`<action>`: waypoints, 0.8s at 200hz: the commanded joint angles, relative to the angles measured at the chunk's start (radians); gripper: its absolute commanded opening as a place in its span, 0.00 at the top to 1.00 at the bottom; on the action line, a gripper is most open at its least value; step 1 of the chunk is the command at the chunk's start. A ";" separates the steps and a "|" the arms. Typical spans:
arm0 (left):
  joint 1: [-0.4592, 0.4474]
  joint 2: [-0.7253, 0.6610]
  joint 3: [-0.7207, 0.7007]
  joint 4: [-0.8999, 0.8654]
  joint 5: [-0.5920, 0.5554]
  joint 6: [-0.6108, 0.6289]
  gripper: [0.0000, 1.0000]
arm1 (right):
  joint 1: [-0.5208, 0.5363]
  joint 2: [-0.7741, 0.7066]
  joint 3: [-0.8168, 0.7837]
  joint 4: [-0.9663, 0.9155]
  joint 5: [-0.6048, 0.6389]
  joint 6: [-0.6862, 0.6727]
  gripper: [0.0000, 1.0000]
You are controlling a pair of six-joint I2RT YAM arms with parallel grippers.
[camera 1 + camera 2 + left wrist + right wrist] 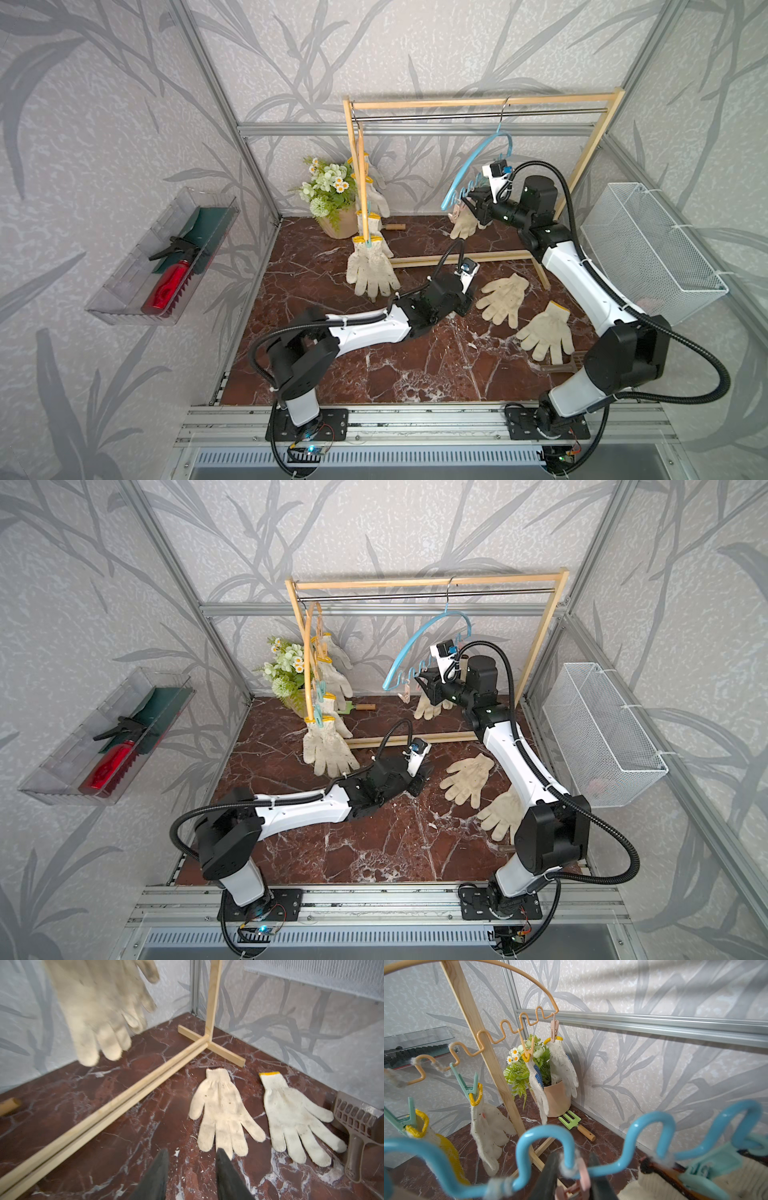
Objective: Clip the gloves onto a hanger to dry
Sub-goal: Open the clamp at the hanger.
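Right gripper [574,1167] pinches a pink clip [583,1176] on the blue hanger [546,1136]. Left gripper [192,1152], jaws apart and empty, hovers near a glove [222,1111].

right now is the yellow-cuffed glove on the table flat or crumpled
Flat: the glove lies fingers spread on the marble tabletop.

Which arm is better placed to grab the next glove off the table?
Left. The left gripper, open, is right beside the nearer loose glove; the right gripper is up at the blue hanger, closed on a pink clip.
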 commanded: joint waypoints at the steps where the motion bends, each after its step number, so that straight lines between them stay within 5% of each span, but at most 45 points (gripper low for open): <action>1: -0.016 0.112 0.074 0.016 0.041 -0.043 0.62 | 0.003 -0.016 0.020 0.033 -0.002 0.028 0.75; 119: -0.027 0.563 0.568 -0.340 0.124 0.089 0.45 | 0.003 -0.029 0.025 0.007 0.001 0.024 0.75; 160: -0.040 0.625 0.641 -0.486 0.053 0.115 0.54 | 0.003 -0.024 0.019 0.019 0.000 0.035 0.75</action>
